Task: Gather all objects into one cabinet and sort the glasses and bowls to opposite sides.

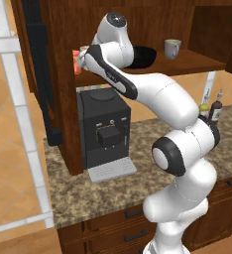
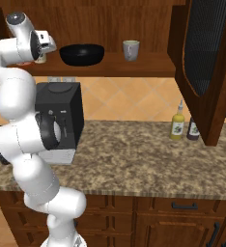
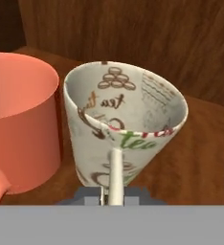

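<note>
Left base view: the arm reaches up into the cabinet [image 1: 63, 59], its wrist covering the left end of the inner shelf [image 1: 187, 62]. The orange-red cup [image 1: 77, 62] peeks out at 9 o'clock of the wrist, the black bowl [image 1: 144, 55] sits at 3 o'clock of it, and the grey mug [image 1: 172, 48] stands further right on the same shelf.

Right base view: the hand [image 2: 41, 57] is at the shelf's left end, with the bowl just beside it at 3 o'clock and the grey mug beyond. The cabinet door [image 2: 206, 58] hangs open on the right.

Hand view: the cream mug [image 3: 126, 124] stands upright directly ahead, at 12 o'clock and very close, its handle [image 3: 115, 174] turned straight toward the hand. The orange-red cup stands just beside it at 9 o'clock. I cannot tell whether the fingers are spread or pinching the handle; the tips are hidden. Judging by this, the mug is already on the cup side, opposite the bowl.
</note>
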